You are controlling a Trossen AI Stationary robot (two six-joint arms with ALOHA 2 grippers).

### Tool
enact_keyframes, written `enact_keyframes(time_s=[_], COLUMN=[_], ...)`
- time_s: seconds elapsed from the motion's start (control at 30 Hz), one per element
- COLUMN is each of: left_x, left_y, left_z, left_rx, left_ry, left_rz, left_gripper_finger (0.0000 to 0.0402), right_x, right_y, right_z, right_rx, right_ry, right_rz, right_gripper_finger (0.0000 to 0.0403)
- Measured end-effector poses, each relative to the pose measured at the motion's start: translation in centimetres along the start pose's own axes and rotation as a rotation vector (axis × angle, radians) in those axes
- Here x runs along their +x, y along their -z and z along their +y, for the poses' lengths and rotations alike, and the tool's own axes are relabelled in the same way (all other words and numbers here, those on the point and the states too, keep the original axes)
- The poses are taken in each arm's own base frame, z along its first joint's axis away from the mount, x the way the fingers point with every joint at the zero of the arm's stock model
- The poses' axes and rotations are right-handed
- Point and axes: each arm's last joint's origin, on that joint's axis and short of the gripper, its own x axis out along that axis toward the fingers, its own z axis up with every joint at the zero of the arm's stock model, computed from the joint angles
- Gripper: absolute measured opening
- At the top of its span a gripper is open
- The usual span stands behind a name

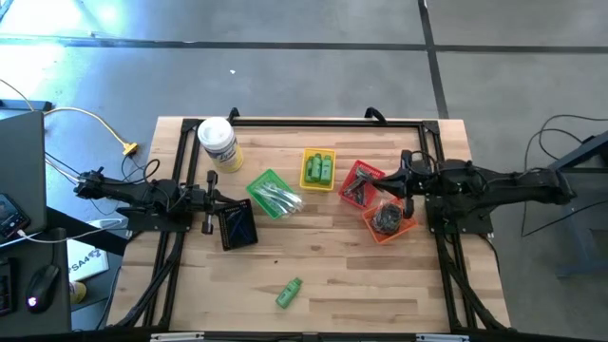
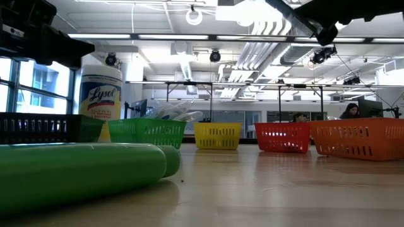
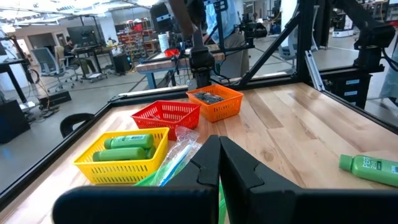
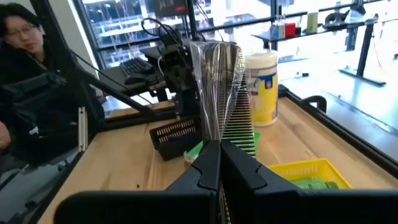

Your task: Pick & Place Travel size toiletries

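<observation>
The left gripper waits at the left side of the table, just beside the black basket, with its fingers pressed together and nothing between them. The right gripper is at the right side, near the red basket and the orange basket; its fingers are closed on a clear-wrapped silvery piece, which stands upright above them. One green bottle lies alone on the wood near the front edge. Three more green bottles lie in the yellow basket. Clear wrapped pieces rest in the green basket. A big white-lidded jar stands at the back left.
</observation>
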Motion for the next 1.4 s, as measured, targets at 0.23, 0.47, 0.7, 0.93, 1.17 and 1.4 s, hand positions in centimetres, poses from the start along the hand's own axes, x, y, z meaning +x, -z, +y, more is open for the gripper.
enact_keyframes(time_s=[0.23, 0.47, 0.7, 0.93, 1.17, 1.4], left_x=[0.0, 0.0, 0.0, 0.0, 0.0, 0.0], left_y=[0.0, 0.0, 0.0, 0.0, 0.0, 0.0], left_z=[0.0, 0.0, 0.0, 0.0, 0.0, 0.0], left_rx=[0.0, 0.005, 0.007, 0.008, 0.008, 0.008], left_ry=[0.0, 0.0, 0.0, 0.0, 0.0, 0.0], left_rz=[0.0, 0.0, 0.0, 0.0, 0.002, 0.003], left_gripper_finger=[0.0, 0.0, 0.0, 0.0, 0.0, 0.0], right_x=[1.6, 3.0, 4.0, 4.8, 4.4, 3.6], right_y=[-1.0, -2.8, -4.4, -5.6, -7.0, -8.5], right_z=[-0.9, -1.7, -2.6, -3.5, -4.2, -4.9], right_rx=[0.011, -0.013, -0.052, -0.059, -0.094, -0.134], right_ry=[-0.013, -0.035, -0.044, -0.034, 0.01, 0.081], right_rz=[0.044, 0.053, 0.05, 0.06, 0.11, 0.142], right_gripper_finger=[0.0003, 0.0003, 0.0003, 0.0003, 0.0003, 0.0003])
